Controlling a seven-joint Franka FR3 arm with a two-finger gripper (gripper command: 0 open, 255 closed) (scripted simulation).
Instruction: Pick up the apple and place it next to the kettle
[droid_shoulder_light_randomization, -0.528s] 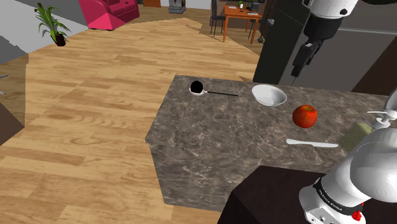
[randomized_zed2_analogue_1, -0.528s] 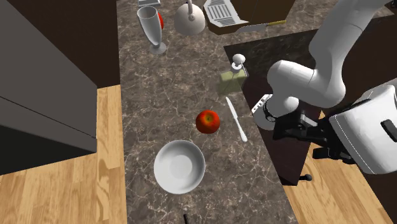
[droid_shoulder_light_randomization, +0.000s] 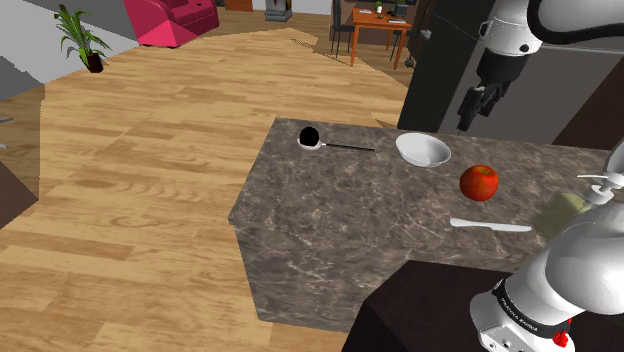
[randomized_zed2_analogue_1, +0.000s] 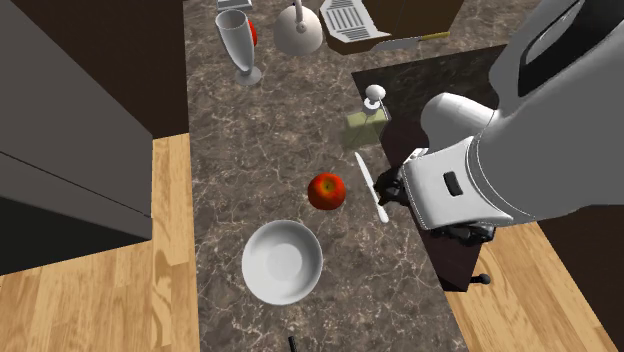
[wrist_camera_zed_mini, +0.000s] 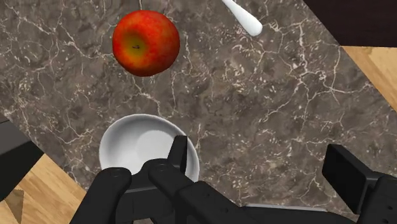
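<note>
Wrist view: the camera looks straight down on the counter (wrist_camera_zed_mini: 286, 95); the hand seems posed for a grasp from above
Gripper (wrist_camera_zed_mini: 257, 153): fingers spread wide with nothing between them; it hangs well above the stone, nearer the white bowl (wrist_camera_zed_mini: 137, 143) than the fruit, so it likely needs a sideways shift before descending
Apple (wrist_camera_zed_mini: 146, 42): red, stem dimple facing up, resting on the stone just past the bowl and touching nothing; free all round, which suits a pinch from above
Knife (wrist_camera_zed_mini: 245, 18): lies near the apple's other side; a wide finger could nudge it
Kettle (randomized_zed2_analogue_1: 297, 30): probably the white domed thing at the counter's far end, though I cannot be sure; bare stone beside it looks roomy enough for the apple
</note>
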